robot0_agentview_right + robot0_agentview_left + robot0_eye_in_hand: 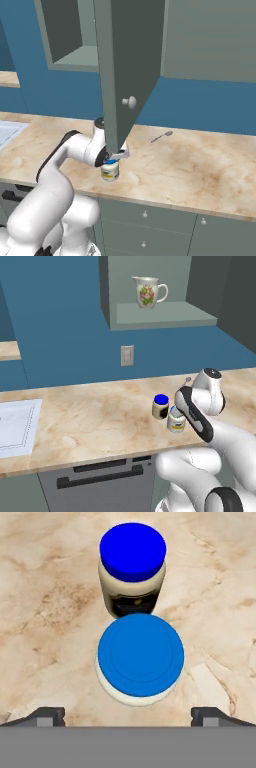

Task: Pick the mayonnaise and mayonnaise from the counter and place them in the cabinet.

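Just above the white jar (140, 662), near the tabletop's (90, 421) front edge, the pincer (127, 714) is held spread. Being rigid and probably slick, the jar is best gripped beneath its lid. Just behind stands the dark-labelled jar (132, 567).

A blue wall (65, 316) carries a pale outlet (127, 355). Grey-green drawers (165, 225) with small knobs sit below the bench, beside a dark-handled appliance front (100, 476). Lighting is even.
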Controlling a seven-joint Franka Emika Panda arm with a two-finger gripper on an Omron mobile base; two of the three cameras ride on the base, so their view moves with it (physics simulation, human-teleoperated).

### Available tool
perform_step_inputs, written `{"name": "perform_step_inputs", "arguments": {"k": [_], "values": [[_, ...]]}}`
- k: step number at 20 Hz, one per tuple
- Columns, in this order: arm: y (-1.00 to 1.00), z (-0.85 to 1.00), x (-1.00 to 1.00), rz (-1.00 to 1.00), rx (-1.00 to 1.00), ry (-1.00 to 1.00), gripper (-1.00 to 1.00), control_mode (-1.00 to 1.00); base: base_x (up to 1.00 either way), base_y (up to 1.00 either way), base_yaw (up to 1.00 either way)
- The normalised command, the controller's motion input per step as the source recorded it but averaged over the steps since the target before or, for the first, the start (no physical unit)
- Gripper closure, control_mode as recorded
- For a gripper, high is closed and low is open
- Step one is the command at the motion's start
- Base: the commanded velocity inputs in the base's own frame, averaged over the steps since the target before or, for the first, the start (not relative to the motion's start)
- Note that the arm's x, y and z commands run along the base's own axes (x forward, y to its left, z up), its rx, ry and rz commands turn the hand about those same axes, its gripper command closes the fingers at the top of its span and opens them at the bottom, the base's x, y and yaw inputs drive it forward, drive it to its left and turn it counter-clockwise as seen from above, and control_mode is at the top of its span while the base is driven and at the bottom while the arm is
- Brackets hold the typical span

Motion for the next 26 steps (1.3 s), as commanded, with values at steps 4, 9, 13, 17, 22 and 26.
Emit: {"name": "perform_step_inputs", "arguments": {"k": [4, 9, 13, 17, 22, 26], "values": [[0.0, -0.22, 0.23, 0.01, 0.0, 0.0, -1.0, -1.0, 0.0, 0.0, 0.0], [0.0, -0.18, 0.21, 0.02, 0.0, 0.0, -1.0, -1.0, 0.0, 0.0, 0.0], [0.0, -0.16, 0.22, 0.01, 0.0, 0.0, -1.0, -1.0, 0.0, 0.0, 0.0], [0.0, -0.15, 0.22, 0.01, 0.0, 0.0, -1.0, -1.0, 0.0, 0.0, 0.0], [0.0, -0.15, 0.16, 0.02, 0.0, 0.0, 1.0, -1.0, 0.0, 0.0, 0.0], [0.0, -0.11, 0.01, 0.03, 0.03, 0.0, 1.0, -1.0, 0.0, 0.0, 0.0]]}}
